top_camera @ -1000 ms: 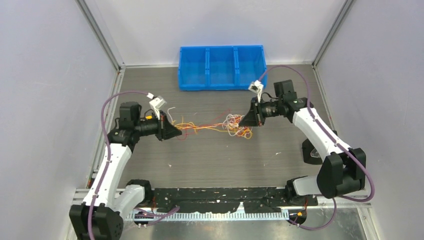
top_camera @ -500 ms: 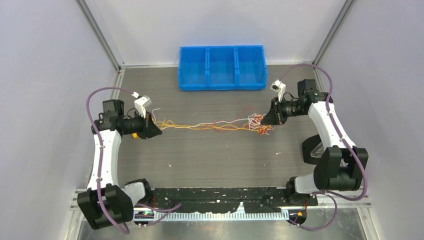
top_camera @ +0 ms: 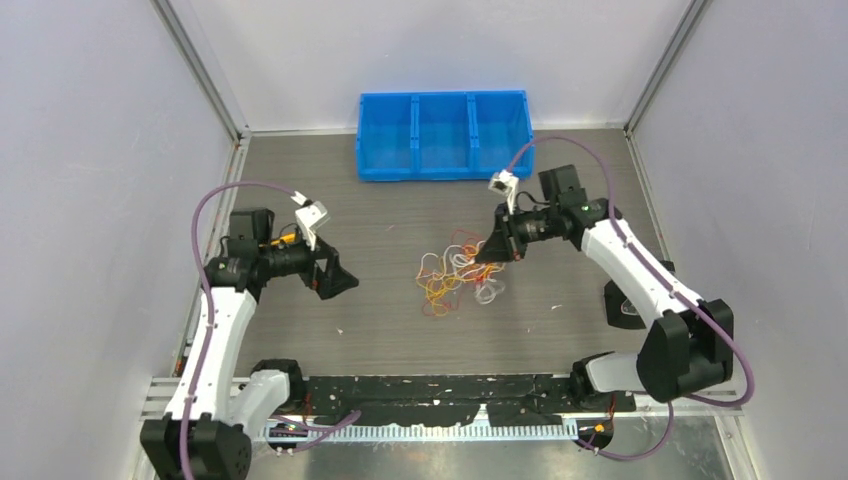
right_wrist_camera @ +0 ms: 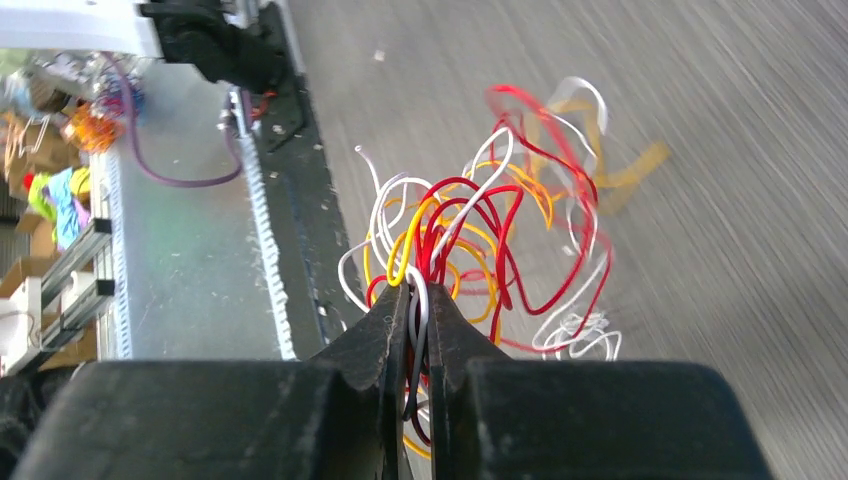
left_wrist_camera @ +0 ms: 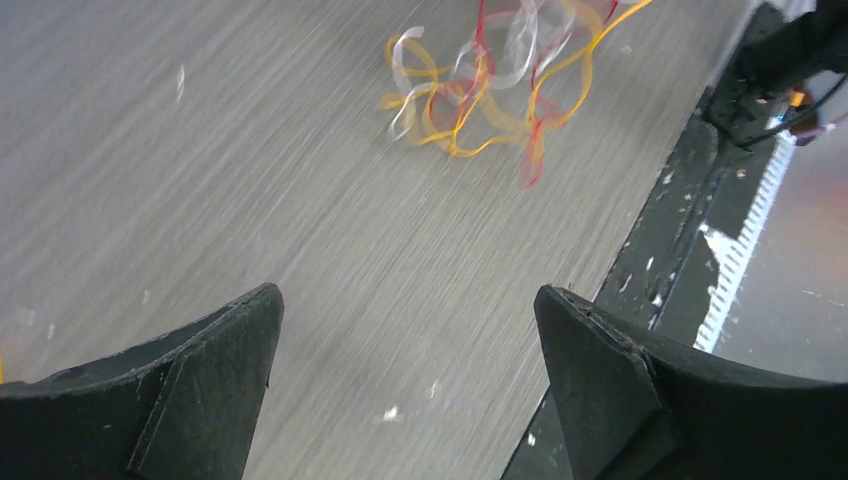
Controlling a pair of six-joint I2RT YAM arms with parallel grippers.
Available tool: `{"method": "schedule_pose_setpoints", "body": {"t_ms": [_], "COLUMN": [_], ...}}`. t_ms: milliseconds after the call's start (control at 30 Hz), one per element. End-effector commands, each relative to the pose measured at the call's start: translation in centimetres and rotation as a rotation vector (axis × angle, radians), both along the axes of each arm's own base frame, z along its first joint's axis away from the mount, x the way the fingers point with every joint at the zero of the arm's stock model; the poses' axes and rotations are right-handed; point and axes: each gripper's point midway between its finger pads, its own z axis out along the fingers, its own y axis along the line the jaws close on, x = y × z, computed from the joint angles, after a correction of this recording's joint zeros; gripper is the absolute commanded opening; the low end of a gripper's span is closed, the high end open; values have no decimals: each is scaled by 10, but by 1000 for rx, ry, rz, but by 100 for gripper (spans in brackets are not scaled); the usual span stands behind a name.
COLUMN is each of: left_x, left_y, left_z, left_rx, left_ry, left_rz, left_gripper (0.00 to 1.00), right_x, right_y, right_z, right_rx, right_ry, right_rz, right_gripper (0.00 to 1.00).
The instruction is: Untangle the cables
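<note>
Red, yellow and white cables [top_camera: 455, 278] recoil into a heap near the table's [top_camera: 385, 335] centre as the left gripper [top_camera: 343, 283] lets go, jaws apart. The right gripper [right_wrist_camera: 418, 290] stays clamped on several strands, and the tangle looks unresolved.

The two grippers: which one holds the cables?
The right gripper: it is shut on the cables, pinching several strands. The left gripper stands open, empty, apart from them.
</note>
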Motion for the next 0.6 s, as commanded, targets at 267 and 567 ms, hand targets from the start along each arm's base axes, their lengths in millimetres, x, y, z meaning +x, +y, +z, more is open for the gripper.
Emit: {"method": "schedule_pose_setpoints", "body": {"t_ms": [267,567], "left_x": [-5,-9], "left_y": [-125,-155], "left_z": [67,69], "left_rx": [-311,-396], "left_ry": [-159,-21], "left_rz": [-177,-254], "left_gripper": [100,52], "right_x": [-28,-42], "right_y": [110,123], "right_z": [88,87], "right_rx": [288,304], "right_ry": [-93,-56], "right_rz": [181,227], "right_gripper": [8,19]}}
